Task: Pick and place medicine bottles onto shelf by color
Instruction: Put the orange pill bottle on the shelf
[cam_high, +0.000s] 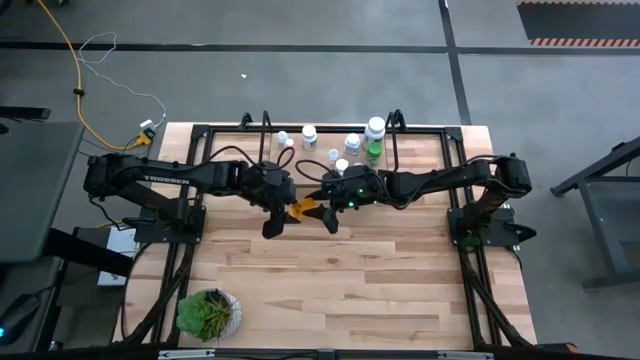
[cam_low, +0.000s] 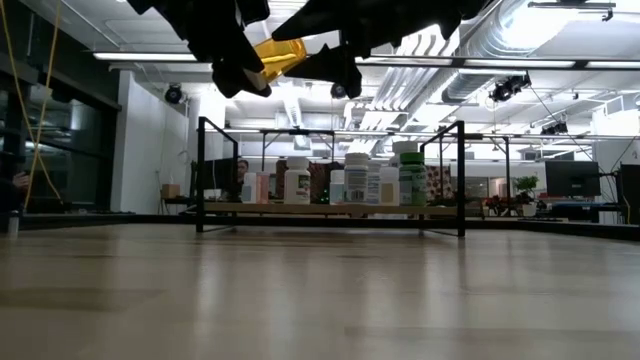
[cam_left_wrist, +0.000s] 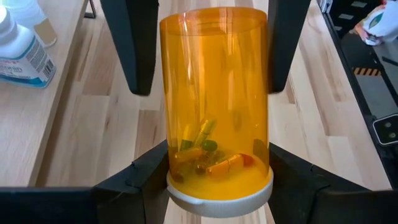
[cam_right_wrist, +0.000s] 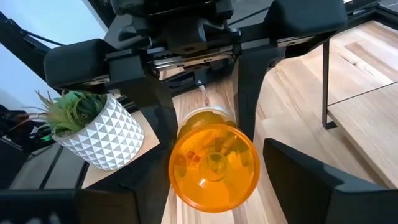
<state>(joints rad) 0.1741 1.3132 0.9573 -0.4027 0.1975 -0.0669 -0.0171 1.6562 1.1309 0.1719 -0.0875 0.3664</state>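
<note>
An orange see-through medicine bottle (cam_high: 303, 208) with a white cap (cam_left_wrist: 219, 194) and pills inside is held high over the table's middle, also in the low view (cam_low: 277, 55). My left gripper (cam_high: 288, 210) is shut on its cap end. My right gripper (cam_high: 324, 205) is open. Its fingers (cam_left_wrist: 132, 56) stand on either side of the bottle's base end (cam_right_wrist: 214, 168). The shelf (cam_high: 420, 130) stands at the table's far edge. On it stand white bottles (cam_high: 310, 133) and a green bottle (cam_high: 373, 151). My left gripper pinches the orange bottle's sides just above the cap (cam_left_wrist: 177, 163) between its two fingers. The fingers come slanting down from the table's left and lie along the bottle. The bottle is lifted clear and is tilted, base raised toward my right arm. My right gripper's fingers stand close beside the base end; I cannot tell whether they touch it.
A green potted plant in a white pot (cam_high: 208, 312) stands near the table's near left corner and shows in the right wrist view (cam_right_wrist: 93, 130). The shelf's black wire posts (cam_low: 460, 180) rise at the back. Bare wood (cam_high: 380, 290) lies between the arms and the near edge.
</note>
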